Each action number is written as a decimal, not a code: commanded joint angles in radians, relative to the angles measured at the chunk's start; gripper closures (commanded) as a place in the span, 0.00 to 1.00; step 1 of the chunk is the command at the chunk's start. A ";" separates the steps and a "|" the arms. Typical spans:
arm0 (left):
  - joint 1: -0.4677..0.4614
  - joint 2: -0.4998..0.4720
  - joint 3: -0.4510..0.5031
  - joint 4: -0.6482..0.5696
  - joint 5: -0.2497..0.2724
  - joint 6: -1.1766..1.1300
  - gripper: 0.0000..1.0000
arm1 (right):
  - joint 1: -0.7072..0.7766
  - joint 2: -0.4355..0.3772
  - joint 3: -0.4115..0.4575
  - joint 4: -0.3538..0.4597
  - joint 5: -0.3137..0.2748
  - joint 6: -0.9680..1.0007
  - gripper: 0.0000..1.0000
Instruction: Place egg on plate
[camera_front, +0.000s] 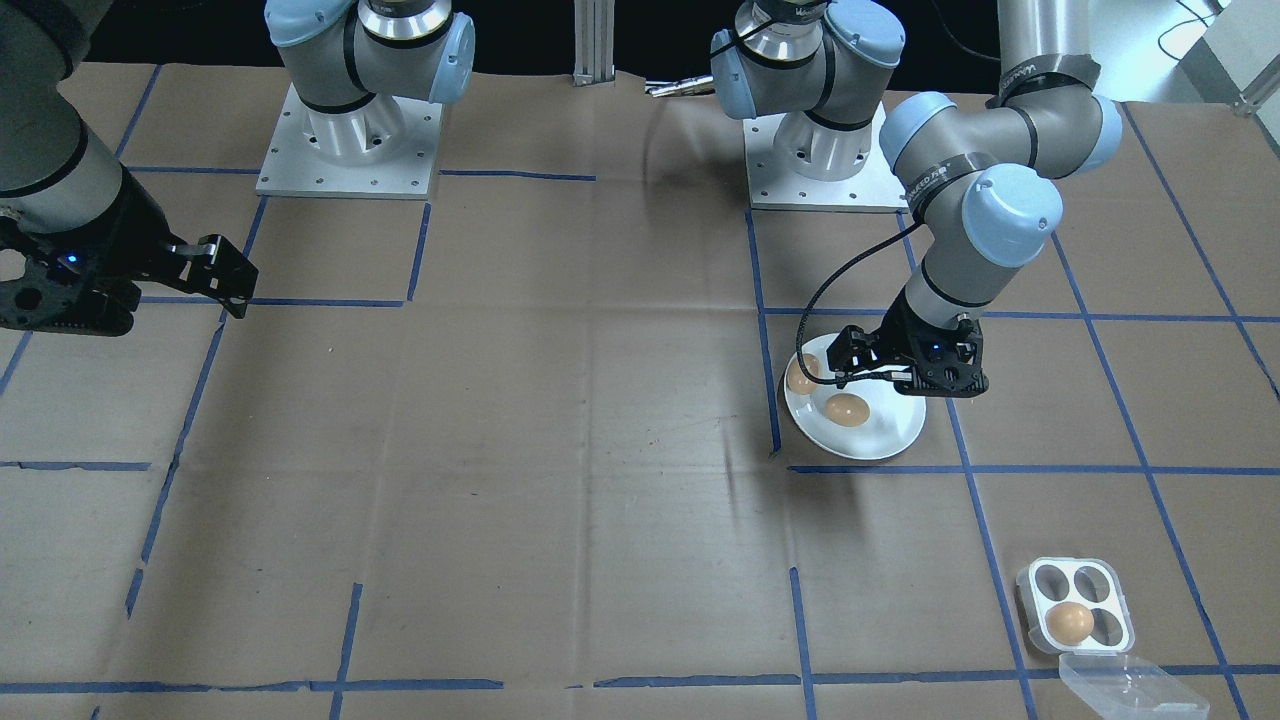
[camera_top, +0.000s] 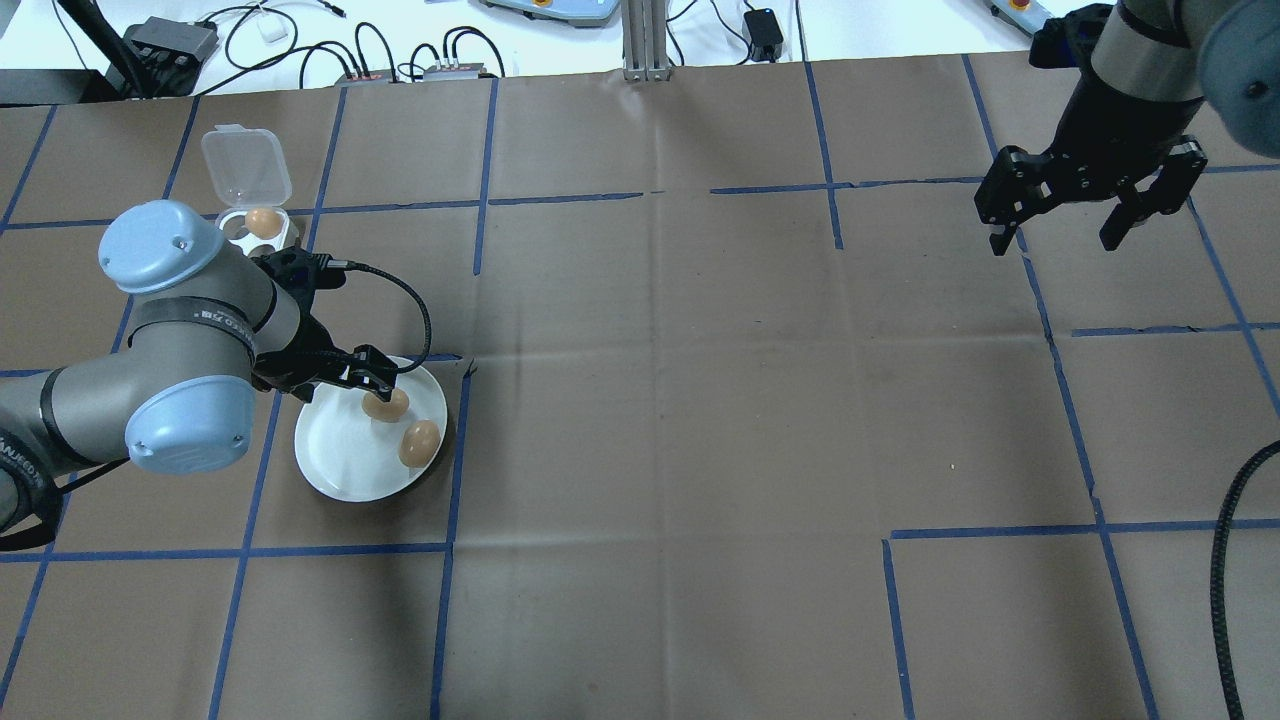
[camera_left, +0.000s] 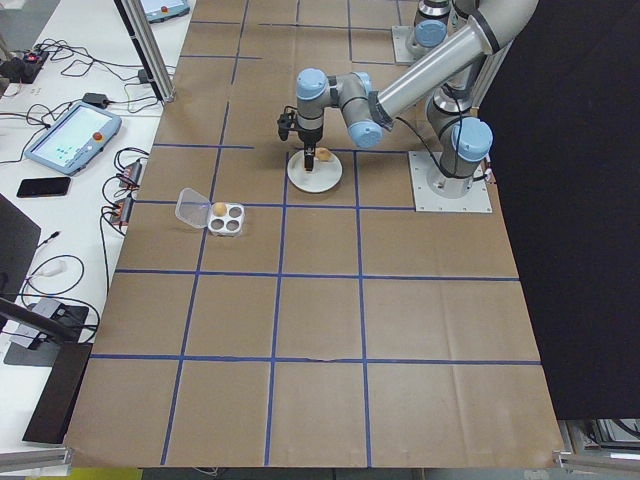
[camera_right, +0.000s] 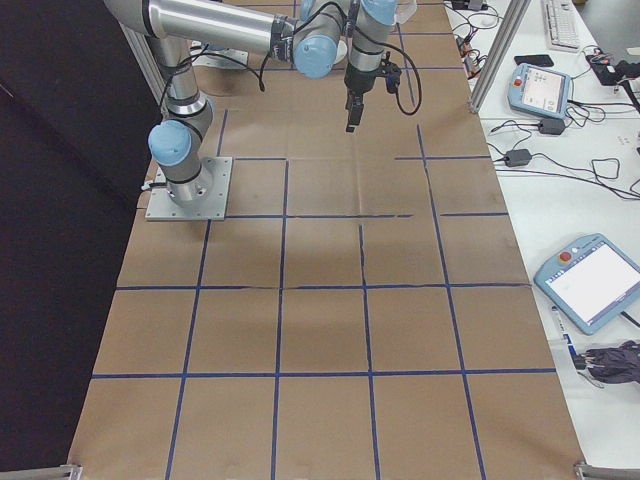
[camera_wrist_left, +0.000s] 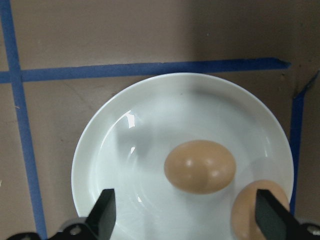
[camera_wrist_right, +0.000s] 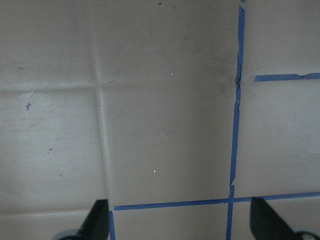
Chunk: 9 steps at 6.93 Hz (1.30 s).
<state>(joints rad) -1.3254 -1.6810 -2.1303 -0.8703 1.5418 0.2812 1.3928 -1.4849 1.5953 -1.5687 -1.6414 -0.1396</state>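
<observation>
Over the plate (camera_wrist_left: 125, 125), the left gripper (camera_wrist_left: 182, 220) hangs with jaws spread, holding nothing. The left wrist view shows one egg (camera_wrist_left: 200, 166) lying free between the fingers and a second egg (camera_wrist_left: 257, 207) at four o'clock, near the rim; the overhead view adds the egg tray (camera_top: 262, 228) at eleven o'clock, one brown egg (camera_top: 264, 221) inside, its clear lid (camera_top: 246, 164) open. Far off, the right gripper (camera_top: 1085, 212) hovers spread and empty above bare paper. The arm's printed band is too small to read.
</observation>
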 joint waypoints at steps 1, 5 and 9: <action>0.003 0.041 0.117 -0.088 0.006 0.000 0.00 | 0.000 0.000 0.000 -0.001 0.000 0.000 0.00; 0.041 -0.118 0.454 -0.309 -0.005 -0.005 0.00 | 0.000 0.000 0.000 0.001 0.000 0.000 0.00; 0.104 -0.476 0.905 -0.316 0.003 0.012 0.00 | 0.000 0.000 0.000 0.001 0.000 0.000 0.00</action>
<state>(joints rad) -1.2309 -2.0537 -1.3529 -1.1836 1.5442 0.2872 1.3929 -1.4849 1.5953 -1.5685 -1.6413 -0.1396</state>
